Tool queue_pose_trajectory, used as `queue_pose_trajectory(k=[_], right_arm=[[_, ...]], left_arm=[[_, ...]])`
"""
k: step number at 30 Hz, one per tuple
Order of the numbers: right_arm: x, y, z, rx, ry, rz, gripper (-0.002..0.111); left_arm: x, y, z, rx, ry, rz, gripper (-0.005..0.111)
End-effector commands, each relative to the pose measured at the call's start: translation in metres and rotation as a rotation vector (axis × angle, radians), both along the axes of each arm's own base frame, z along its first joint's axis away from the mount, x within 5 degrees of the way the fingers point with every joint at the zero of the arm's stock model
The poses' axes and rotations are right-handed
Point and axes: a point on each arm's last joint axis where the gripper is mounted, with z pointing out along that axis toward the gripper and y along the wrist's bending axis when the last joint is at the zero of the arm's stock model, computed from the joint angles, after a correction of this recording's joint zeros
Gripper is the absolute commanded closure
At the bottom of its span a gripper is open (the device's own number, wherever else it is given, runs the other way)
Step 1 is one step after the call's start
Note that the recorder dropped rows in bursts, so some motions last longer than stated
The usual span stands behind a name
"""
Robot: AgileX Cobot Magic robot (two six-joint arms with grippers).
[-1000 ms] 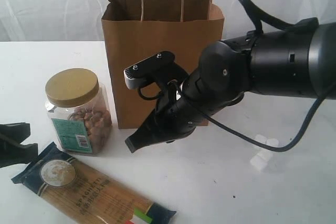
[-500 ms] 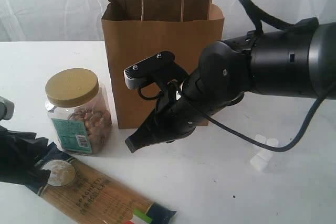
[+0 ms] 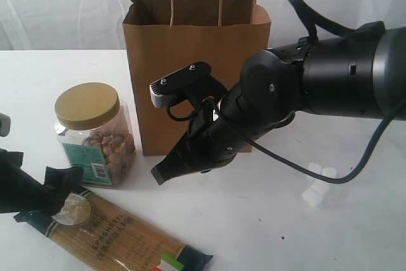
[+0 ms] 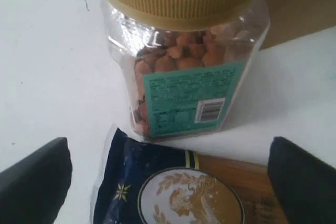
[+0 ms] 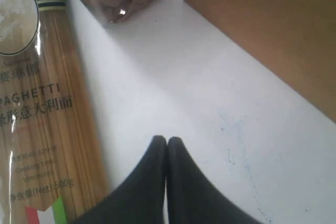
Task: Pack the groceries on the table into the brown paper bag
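Note:
The brown paper bag (image 3: 190,68) stands upright at the back middle of the table (image 3: 273,233). Left of it stands the tan-lidded nut jar (image 3: 95,134) (image 4: 184,61). In front of the jar lies the spaghetti packet (image 3: 114,236) (image 4: 173,192) (image 5: 37,103). My left gripper (image 3: 41,185) (image 4: 168,182) is open, its fingers either side of the packet's dark blue end. My right gripper (image 3: 158,174) (image 5: 167,145) is shut and empty, low over the table in front of the bag. White marshmallows (image 3: 317,185) lie at the right. The pouch, dark jar, carton and pale box are out of view.
The right arm's bulky black body (image 3: 304,93) crosses in front of the bag's right side, with a cable looping down beside the marshmallows. A white curtain backs the table. The bag's wall (image 5: 273,30) is close beside the right fingertips.
My left gripper has come in from the left edge and now sits over the packet's blue end. The right arm, jar, bag and packet have not moved.

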Motion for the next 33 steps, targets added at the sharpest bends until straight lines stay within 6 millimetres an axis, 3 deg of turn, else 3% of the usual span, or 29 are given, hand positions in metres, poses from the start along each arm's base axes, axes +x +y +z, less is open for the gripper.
queue_pose_trajectory(k=[1, 5, 10, 18, 26, 33], right_arm=[[-0.001, -0.002, 0.001, 0.002, -0.007, 0.003, 0.108], [-0.001, -0.002, 0.001, 0.002, -0.007, 0.003, 0.108], [-0.001, -0.001, 0.002, 0.008, -0.016, 0.001, 0.108], [-0.001, 0.0, 0.002, 0.024, -0.003, -0.011, 0.108], [-0.01, 0.017, 0.008, 0.242, 0.106, 0.031, 0.108], [0.001, 0.03, 0.0, 0.4, 0.139, -0.087, 0.108]], left_arm=[[0.011, -0.003, -0.003, -0.065, -0.063, 0.054, 0.002], [0.017, -0.006, -0.004, -0.055, -0.119, 0.025, 0.002], [0.018, -0.016, -0.017, 0.061, -0.11, -0.142, 0.002], [0.026, -0.019, -0.028, 0.021, -0.099, -0.109, 0.002], [0.032, -0.019, -0.038, -0.004, -0.086, -0.053, 0.002], [0.044, -0.024, -0.041, -0.009, -0.087, -0.042, 0.002]])
